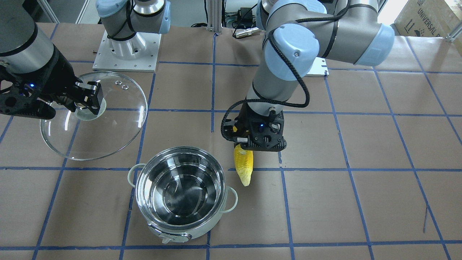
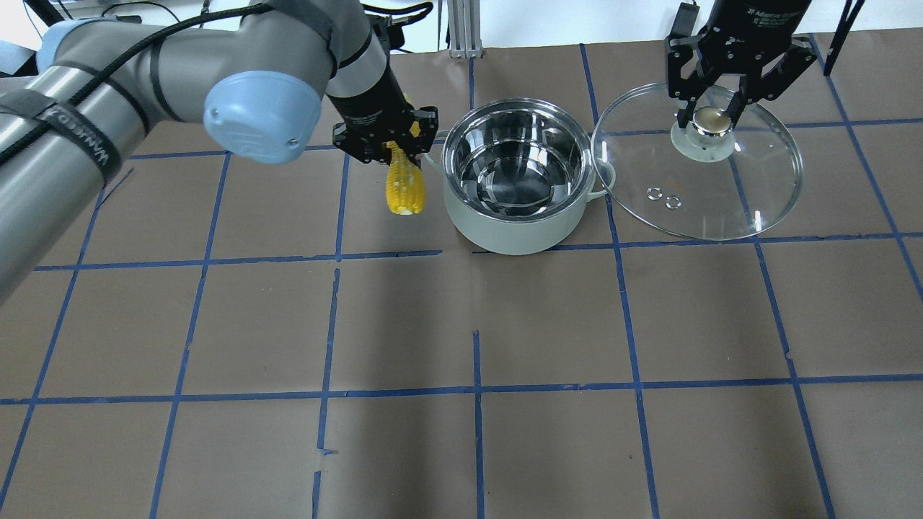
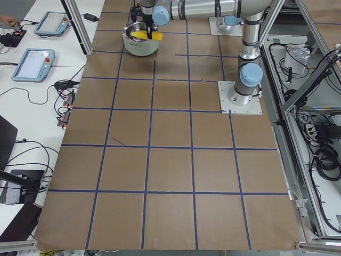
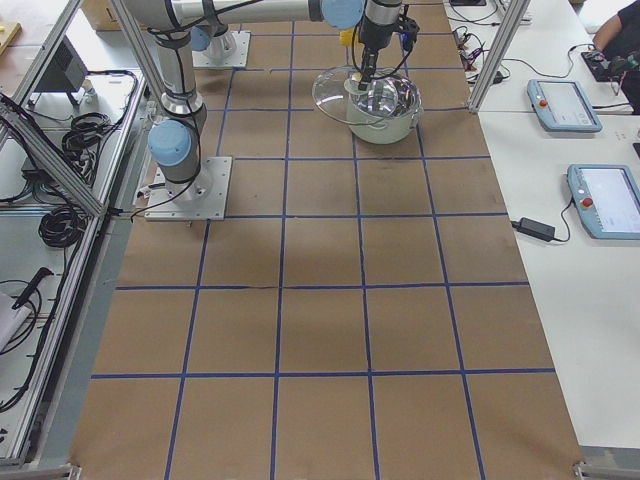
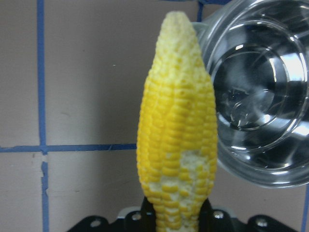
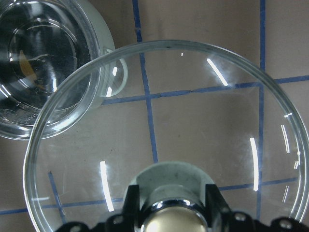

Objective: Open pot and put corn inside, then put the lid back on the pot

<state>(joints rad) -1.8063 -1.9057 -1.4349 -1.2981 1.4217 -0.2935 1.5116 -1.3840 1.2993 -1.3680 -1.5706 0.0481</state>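
The pot (image 2: 513, 232) stands uncovered on the brown table (image 2: 469, 324), its shiny inside bare to the overhead view and its two pale loop handles pointing to either side.

On the pot's left side, the left claw (image 2: 395, 148) pinches the corn (image 2: 405, 186) by its thick end, one finger on each side of the cob. The corn hangs with its pointed tip away from the claw. It is outside the pot, just beside the rim and close to the left handle. The left wrist view shows the cob running alongside the pot's edge and not over the opening.

On the pot's right side, the right claw (image 2: 710, 119) is closed around the knob (image 2: 710, 122) of the glass lid (image 2: 721, 194). The lid hangs raised and slightly tilted. Its near edge overlaps the pot's right handle and a bit of the rim, while most of the glass lies off to the pot's right.
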